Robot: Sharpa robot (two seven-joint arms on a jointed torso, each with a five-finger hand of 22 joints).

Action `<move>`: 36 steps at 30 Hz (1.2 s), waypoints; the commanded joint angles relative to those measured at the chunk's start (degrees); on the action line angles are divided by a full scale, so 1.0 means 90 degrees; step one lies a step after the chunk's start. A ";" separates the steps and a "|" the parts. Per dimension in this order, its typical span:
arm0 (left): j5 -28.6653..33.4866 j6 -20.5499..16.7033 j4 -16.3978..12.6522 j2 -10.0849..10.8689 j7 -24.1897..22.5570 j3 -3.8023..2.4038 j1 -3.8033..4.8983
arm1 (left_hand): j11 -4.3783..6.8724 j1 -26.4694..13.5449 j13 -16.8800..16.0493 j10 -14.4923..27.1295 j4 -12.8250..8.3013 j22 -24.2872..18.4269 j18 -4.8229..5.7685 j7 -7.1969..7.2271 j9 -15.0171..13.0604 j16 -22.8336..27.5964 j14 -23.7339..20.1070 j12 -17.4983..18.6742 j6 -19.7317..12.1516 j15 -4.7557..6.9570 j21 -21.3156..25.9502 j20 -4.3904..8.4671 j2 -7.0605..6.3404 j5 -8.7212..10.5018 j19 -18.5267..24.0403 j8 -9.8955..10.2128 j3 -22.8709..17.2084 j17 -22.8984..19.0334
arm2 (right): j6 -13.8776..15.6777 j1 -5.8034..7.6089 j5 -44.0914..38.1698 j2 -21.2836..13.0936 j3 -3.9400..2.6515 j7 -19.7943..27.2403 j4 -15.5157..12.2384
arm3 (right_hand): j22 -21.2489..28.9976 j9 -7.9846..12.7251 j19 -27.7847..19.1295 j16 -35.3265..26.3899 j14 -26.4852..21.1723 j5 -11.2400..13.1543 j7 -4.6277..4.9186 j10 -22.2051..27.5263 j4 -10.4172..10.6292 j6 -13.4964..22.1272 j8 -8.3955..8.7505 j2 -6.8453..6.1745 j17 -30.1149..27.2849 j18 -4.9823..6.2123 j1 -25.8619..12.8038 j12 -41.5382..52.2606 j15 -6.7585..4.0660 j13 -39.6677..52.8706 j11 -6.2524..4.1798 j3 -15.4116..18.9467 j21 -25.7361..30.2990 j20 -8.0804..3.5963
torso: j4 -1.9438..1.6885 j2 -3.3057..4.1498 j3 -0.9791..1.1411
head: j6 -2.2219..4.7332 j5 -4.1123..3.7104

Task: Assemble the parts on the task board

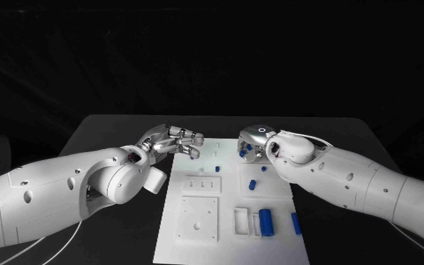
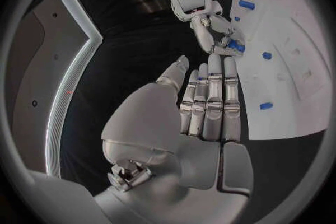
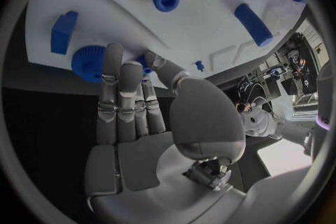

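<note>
Risk, as judged: the right hand (image 1: 256,144) could nudge the toothed blue part (image 3: 88,63) sideways at the far end of the task board (image 1: 199,240), its fingers curled in at a blue part; whether it grips it is unclear. The left hand (image 1: 173,140), fingers straight and empty, hovers beside the board's far left corner, clear of the parts.

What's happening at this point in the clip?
The robot is working over the board, which carries several blue parts. The right hand is at the board's far end, its fingers reaching a blue part there; whether it grips it is unclear. The left hand hovers at the board's far left corner, fingers straight, holding nothing. Other parts, such as a peg, lie loose nearer the robot.
</note>
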State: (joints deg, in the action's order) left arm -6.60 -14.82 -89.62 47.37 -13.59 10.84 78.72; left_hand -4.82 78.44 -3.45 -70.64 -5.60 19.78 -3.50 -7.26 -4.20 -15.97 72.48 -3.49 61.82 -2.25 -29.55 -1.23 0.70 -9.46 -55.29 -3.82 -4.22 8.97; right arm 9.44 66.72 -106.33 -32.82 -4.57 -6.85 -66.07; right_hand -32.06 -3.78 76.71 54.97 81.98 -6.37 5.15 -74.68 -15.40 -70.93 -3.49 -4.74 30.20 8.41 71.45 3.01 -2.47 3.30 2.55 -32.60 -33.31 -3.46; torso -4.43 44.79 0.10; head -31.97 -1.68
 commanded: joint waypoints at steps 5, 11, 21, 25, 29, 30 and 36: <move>-0.0025 0.0109 -0.0005 -0.0005 -0.0009 -0.0007 0.0013 | -0.0010 -0.0015 0.0001 0.0056 0.0031 -0.0022 0.0028 0.0013 0.0006 0.0026 0.0038 0.0014 -0.0037 -0.0010 0.0039 -0.0003 -0.0015 0.0043 -0.0064 -0.0009 0.0015 0.0012 | 0.0594 -0.0049 -0.0104 -0.0011 0.0027 -0.0157 -0.0123 | -0.0083 -0.0048 0.0010 0.0010 0.0003 -0.0014 -0.0051 -0.0244 0.0012 -0.0192 -0.0020 0.0041 0.0019 -0.0122 0.0042 0.0036 -0.0106 0.0019 -0.0100 -0.0110 -0.0022 -0.0124 | -0.0006 0.0025 -0.0003 | 0.0066 0.0030; -0.0027 0.0084 0.0023 0.0000 -0.0008 -0.0007 0.0015 | -0.0010 -0.0015 0.0001 0.0056 0.0031 -0.0022 0.0028 0.0013 0.0006 0.0026 0.0038 0.0014 -0.0037 -0.0010 0.0039 -0.0003 -0.0015 0.0043 -0.0064 -0.0009 0.0015 0.0012 | 0.0888 -0.0048 -0.0094 0.0001 0.0021 -0.0362 -0.0259 | -0.0153 -0.0032 0.0020 -0.0006 0.0008 0.0065 -0.0058 -0.0261 0.0006 -0.0228 -0.0017 0.0020 0.0035 -0.0146 0.0052 0.0035 -0.0122 0.0017 -0.0105 -0.0159 0.0011 -0.0149 | -0.0014 0.0038 -0.0002 | 0.0127 0.0059; -0.0027 0.0040 0.0053 -0.0013 -0.0006 -0.0007 0.0039 | -0.0011 -0.0006 0.0002 0.0060 0.0029 -0.0026 0.0027 0.0010 0.0007 0.0026 0.0039 0.0015 -0.0044 -0.0009 0.0043 -0.0002 -0.0020 0.0042 -0.0069 -0.0006 0.0021 0.0015 | 0.1285 -0.0009 -0.0151 0.0239 0.0009 -0.0710 -0.0209 | -0.0237 -0.0027 0.0033 -0.0025 0.0009 0.0271 -0.0057 -0.0254 0.0019 -0.0233 -0.0017 0.0008 0.0050 -0.0159 0.0086 0.0035 -0.0133 0.0017 -0.0103 -0.0238 0.0065 -0.0161 | -0.0024 0.0065 -0.0004 | 0.0215 0.0121; -0.0027 0.0030 0.0059 -0.0025 -0.0005 -0.0007 0.0049 | -0.0017 -0.0007 0.0002 0.0072 0.0033 -0.0032 0.0027 0.0007 0.0007 0.0030 0.0035 0.0015 -0.0050 -0.0013 0.0050 -0.0004 -0.0024 0.0045 -0.0072 -0.0008 0.0029 0.0015 | 0.1377 0.0023 -0.0201 0.0368 0.0008 -0.0799 -0.0152 | -0.0259 -0.0027 0.0036 -0.0029 0.0009 0.0299 -0.0060 -0.0252 0.0022 -0.0238 -0.0018 0.0000 0.0052 -0.0160 0.0096 0.0036 -0.0133 0.0017 -0.0103 -0.0246 0.0078 -0.0161 | -0.0022 0.0070 0.0001 | 0.0232 0.0148; -0.0027 0.0025 0.0061 -0.0038 -0.0002 -0.0007 0.0060 | -0.0017 -0.0007 0.0002 0.0072 0.0033 -0.0032 0.0027 0.0007 0.0007 0.0030 0.0035 0.0015 -0.0050 -0.0013 0.0050 -0.0004 -0.0024 0.0045 -0.0072 -0.0008 0.0029 0.0015 | 0.1421 0.0048 -0.0233 0.0512 0.0008 -0.0846 -0.0049 | -0.0259 -0.0027 0.0036 -0.0029 0.0009 0.0299 -0.0060 -0.0252 0.0022 -0.0238 -0.0018 0.0000 0.0052 -0.0160 0.0096 0.0036 -0.0133 0.0017 -0.0103 -0.0246 0.0078 -0.0161 | -0.0031 0.0082 -0.0007 | 0.0254 0.0162; -0.0027 0.0024 0.0062 -0.0042 -0.0002 -0.0007 0.0063 | -0.0017 -0.0007 0.0002 0.0072 0.0033 -0.0032 0.0027 0.0007 0.0007 0.0030 0.0035 0.0015 -0.0050 -0.0013 0.0050 -0.0004 -0.0024 0.0045 -0.0072 -0.0008 0.0029 0.0015 | 0.1426 0.0052 -0.0239 0.0551 0.0008 -0.0852 -0.0013 | -0.0259 -0.0027 0.0036 -0.0029 0.0009 0.0299 -0.0060 -0.0252 0.0022 -0.0238 -0.0018 0.0000 0.0052 -0.0160 0.0096 0.0036 -0.0133 0.0017 -0.0103 -0.0246 0.0078 -0.0161 | -0.0028 0.0084 -0.0002 | 0.0255 0.0171; -0.0027 0.0026 0.0064 -0.0065 0.0000 -0.0007 0.0079 | -0.0018 -0.0006 0.0002 0.0077 0.0033 -0.0037 0.0026 0.0005 0.0008 0.0030 0.0036 0.0015 -0.0060 -0.0012 0.0053 -0.0005 -0.0029 0.0042 -0.0078 -0.0006 0.0036 0.0017 | 0.1460 0.0063 -0.0308 0.0766 0.0008 -0.0881 0.0201 | -0.0282 -0.0026 0.0041 -0.0030 0.0011 0.0302 -0.0060 -0.0251 0.0026 -0.0243 -0.0017 -0.0007 0.0056 -0.0164 0.0098 0.0035 -0.0133 0.0016 -0.0102 -0.0255 0.0091 -0.0163 | -0.0029 0.0091 0.0010 | 0.0254 0.0203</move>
State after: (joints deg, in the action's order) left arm -6.67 -14.84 -88.97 46.95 -13.37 10.83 79.28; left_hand -5.03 78.46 -3.45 -70.43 -5.44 19.53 -3.50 -7.26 -4.21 -15.97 72.47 -3.49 61.81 -2.26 -29.29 -1.23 0.69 -9.24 -55.70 -3.82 -4.07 9.08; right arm 21.47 67.25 -107.63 -26.21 -4.48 -13.81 -64.57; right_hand -34.55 -3.77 76.98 54.97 81.96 -3.72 4.85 -75.76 -15.80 -72.59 -3.49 -5.08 30.65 6.61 72.35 3.29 -3.24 3.39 2.43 -33.79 -32.60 -4.61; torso -4.70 45.56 0.09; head -29.66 0.07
